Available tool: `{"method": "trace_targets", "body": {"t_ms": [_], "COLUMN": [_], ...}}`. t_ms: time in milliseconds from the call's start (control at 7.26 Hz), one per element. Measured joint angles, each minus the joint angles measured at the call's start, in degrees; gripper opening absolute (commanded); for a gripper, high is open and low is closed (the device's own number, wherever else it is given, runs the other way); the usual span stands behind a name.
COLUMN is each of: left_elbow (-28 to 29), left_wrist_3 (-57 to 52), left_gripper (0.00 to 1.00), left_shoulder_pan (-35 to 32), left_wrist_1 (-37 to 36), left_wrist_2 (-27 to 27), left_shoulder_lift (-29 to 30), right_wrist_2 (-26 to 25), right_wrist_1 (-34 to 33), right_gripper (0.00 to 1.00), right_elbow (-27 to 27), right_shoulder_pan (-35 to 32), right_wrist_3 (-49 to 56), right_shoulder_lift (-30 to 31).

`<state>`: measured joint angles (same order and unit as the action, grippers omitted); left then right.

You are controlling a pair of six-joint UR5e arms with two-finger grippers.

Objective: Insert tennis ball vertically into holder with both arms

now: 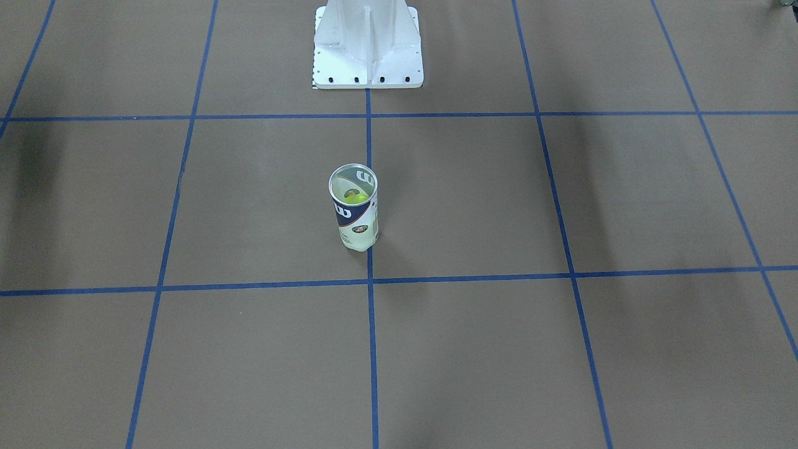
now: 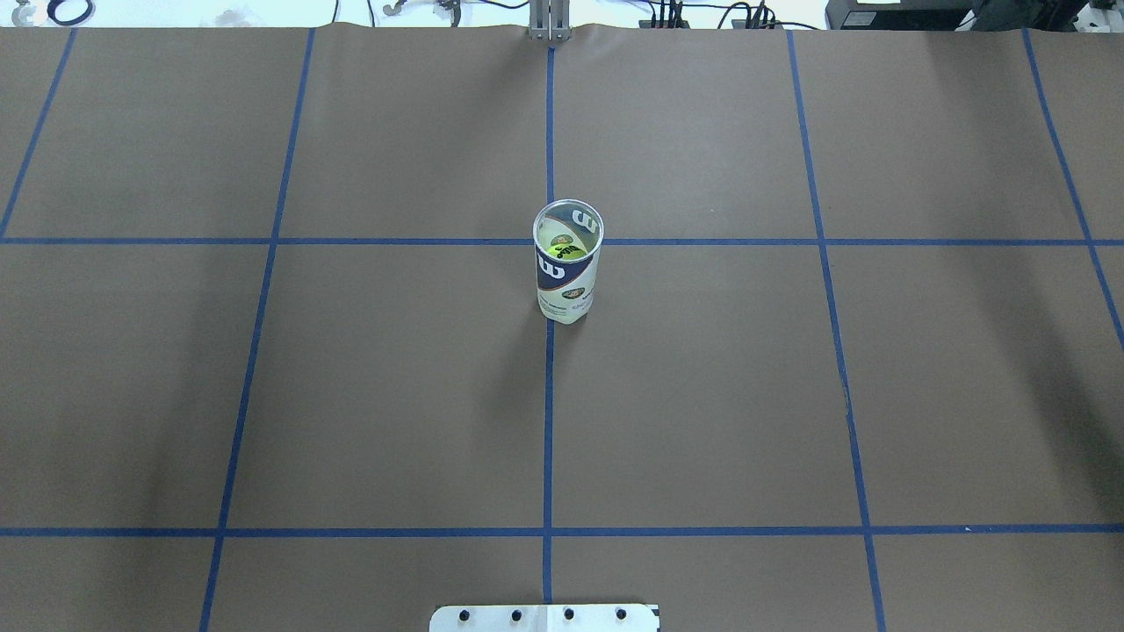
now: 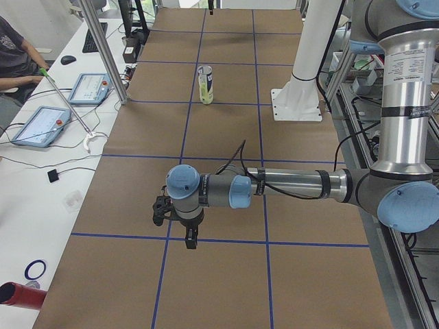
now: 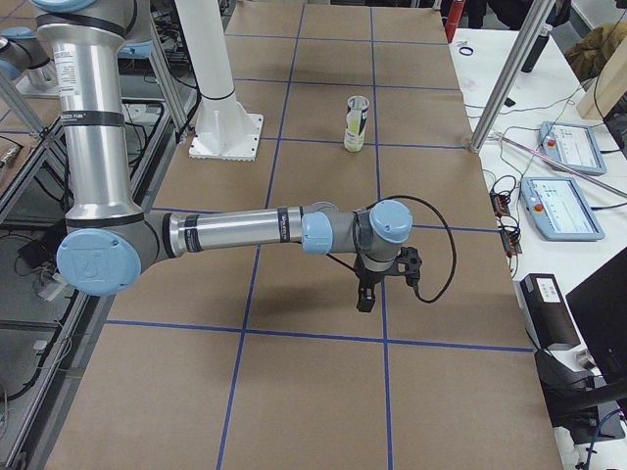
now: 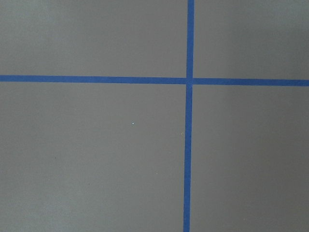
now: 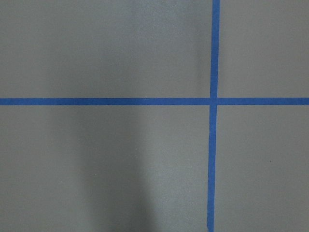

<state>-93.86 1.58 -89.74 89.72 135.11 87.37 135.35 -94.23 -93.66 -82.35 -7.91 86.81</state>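
Observation:
The holder [image 1: 355,218], a clear can with a navy-and-white Wilson label, stands upright at the table's middle, open end up. It also shows in the overhead view [image 2: 566,281] and small in both side views [image 3: 205,85] [image 4: 356,124]. A yellow-green tennis ball [image 2: 566,252] lies inside it [image 1: 355,197]. My left gripper [image 3: 190,236] shows only in the exterior left view, far from the holder, pointing down over the table; I cannot tell if it is open. My right gripper [image 4: 364,297] shows only in the exterior right view, likewise far away; I cannot tell its state. Both wrist views show only table and tape.
The white base stand [image 1: 368,47] sits at the robot's side of the table. Blue tape lines [image 2: 548,421] grid the brown table. Beside the table are metal posts [image 3: 103,48], control tablets [image 3: 41,125] [image 4: 563,208] and a seated person [image 3: 14,55].

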Motion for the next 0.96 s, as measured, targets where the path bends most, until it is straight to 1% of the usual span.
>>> {"method": "trace_targets", "body": {"t_ms": [413, 965], "left_elbow": [-0.34, 0.11], "left_wrist_3": [0.00, 0.00], "left_gripper": [0.99, 0.99], "left_shoulder_pan": [-0.12, -0.09], "left_wrist_1": [-0.09, 0.23], "left_wrist_2": [0.09, 0.07], "left_shoulder_lift": [-0.52, -0.80], "right_wrist_2": [-0.66, -3.20], "right_wrist_1": [0.03, 0.07], "right_gripper": [0.99, 0.99], "right_elbow": [-0.07, -0.27], "right_shoulder_pan": [0.00, 0.00], "right_wrist_3": [0.36, 2.16], "right_shoulder_lift": [0.18, 0.16]}}
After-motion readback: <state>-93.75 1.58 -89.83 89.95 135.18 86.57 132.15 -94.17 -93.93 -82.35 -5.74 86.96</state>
